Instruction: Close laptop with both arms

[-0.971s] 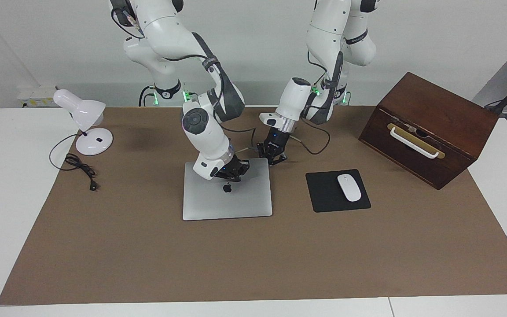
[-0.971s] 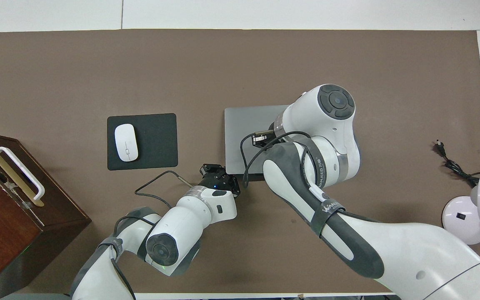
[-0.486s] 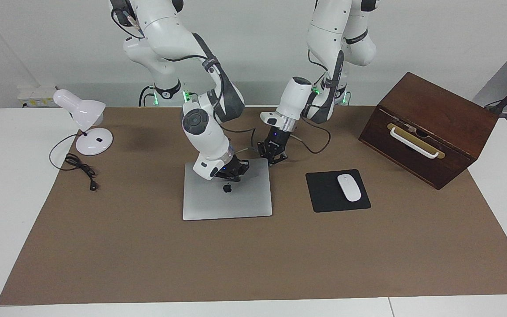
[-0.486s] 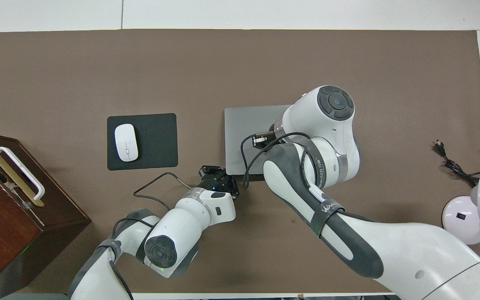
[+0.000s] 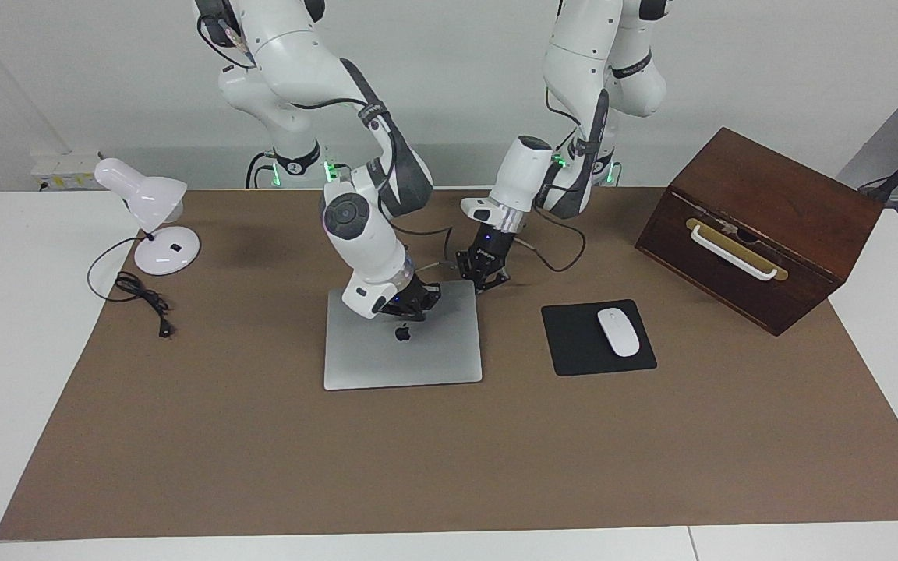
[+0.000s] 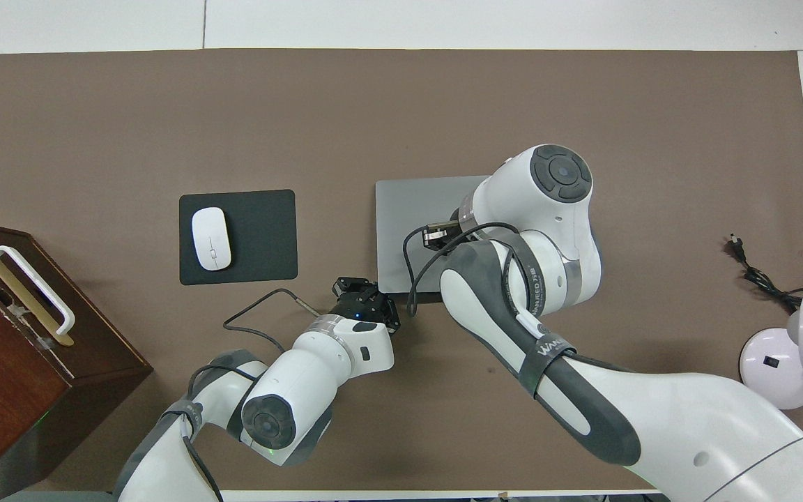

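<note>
Robotics lab, staged as office desk: my two arms (image 5: pixel 355 226) bolted at 12 o'clock, brown mat (image 5: pixel 262 436), lamp (image 5: pixel 149 210), mouse (image 5: pixel 619 332), bare wall.

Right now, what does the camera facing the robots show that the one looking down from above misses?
Only the facing view shows the dark logo on the closed laptop and the right end effector low on its lid; from above that arm's wrist hides both. Both views show the table's bare edge farthest from the robots. Both show the left end effector by the laptop's corner, the mouse on its pad, the wooden box and the lamp.
</note>
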{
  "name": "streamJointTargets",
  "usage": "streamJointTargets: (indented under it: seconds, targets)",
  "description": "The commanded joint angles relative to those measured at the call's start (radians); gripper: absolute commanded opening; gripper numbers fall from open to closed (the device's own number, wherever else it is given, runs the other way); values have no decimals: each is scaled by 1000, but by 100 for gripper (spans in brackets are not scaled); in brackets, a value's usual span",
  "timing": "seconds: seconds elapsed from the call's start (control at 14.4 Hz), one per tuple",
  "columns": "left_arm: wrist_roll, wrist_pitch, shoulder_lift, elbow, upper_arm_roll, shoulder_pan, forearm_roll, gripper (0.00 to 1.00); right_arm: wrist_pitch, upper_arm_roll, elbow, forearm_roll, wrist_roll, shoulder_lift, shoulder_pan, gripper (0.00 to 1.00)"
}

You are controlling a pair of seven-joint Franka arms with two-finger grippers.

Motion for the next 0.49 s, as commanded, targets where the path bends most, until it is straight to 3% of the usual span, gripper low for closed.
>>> streamJointTargets:
  seconds: [0.0,0.21,0.42]
  targets:
    - [1,-12,8,-58,14,-28,-11,0,28,7,-30,17,0,0,-5,0]
    - [3,-9,9,-58,14,-28,-11,0,-4,4,12,12,6,-1,-11,0]
    - [3,-8,10,-58,14,-28,-11,0,-136,-4,120,0,10,-3,-40,0]
